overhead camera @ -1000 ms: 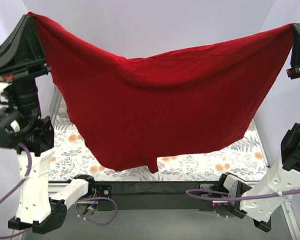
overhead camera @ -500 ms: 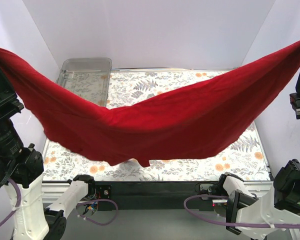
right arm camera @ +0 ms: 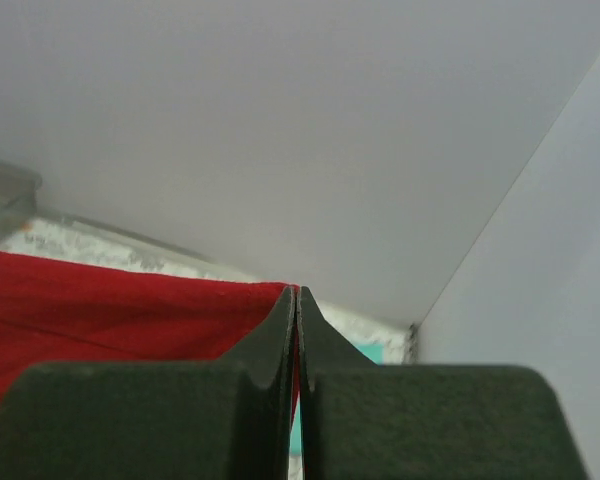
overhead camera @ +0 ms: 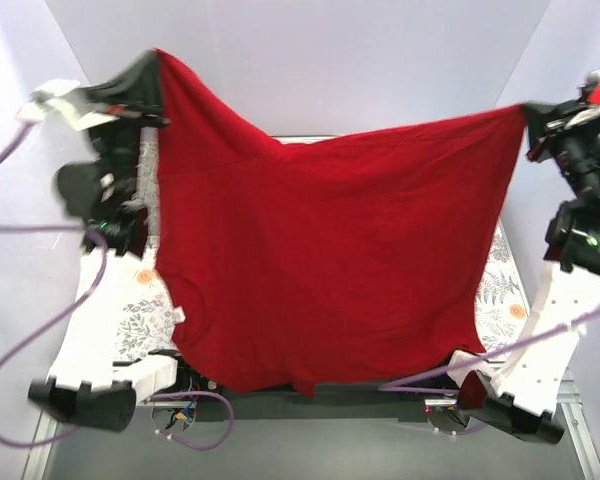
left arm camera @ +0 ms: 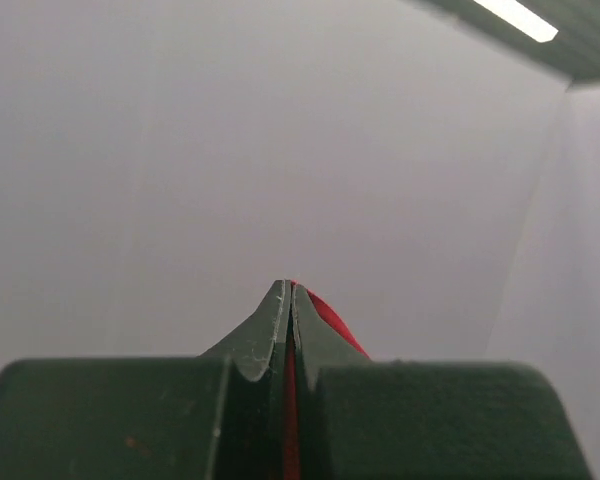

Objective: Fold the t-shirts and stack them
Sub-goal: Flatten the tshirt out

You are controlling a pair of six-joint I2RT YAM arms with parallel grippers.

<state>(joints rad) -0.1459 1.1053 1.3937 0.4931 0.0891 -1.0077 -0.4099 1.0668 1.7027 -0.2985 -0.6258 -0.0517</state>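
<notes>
White walls (overhead camera: 380, 60) box in a table covered by a floral-patterned mat (overhead camera: 498, 270), where 2 robot arms hold 1 dark red t-shirt (overhead camera: 330, 260) up in the air. Nearest the overhead camera, the left arm's base (overhead camera: 80, 395) and the right arm's base (overhead camera: 510, 412) sit at the table's near edge. The shirt's lower hem hangs between them in that view and hides most of the mat.

Higher up, the cloth spreads wide like a curtain, its upper edge dipping slightly in the middle. The left gripper (overhead camera: 150, 80) is clamped tight on the upper left corner. The right gripper (overhead camera: 532, 115) pinches the upper right corner, which appears lower in the view than the left.

Both wrist cameras show the same grip from close range: the 2 dark fingers are pressed together with only a thin line of red cloth between them. Past the right fingers, toward the back wall, a small teal patch (right arm camera: 378, 352) shows on the mat, too little of it to identify.
</notes>
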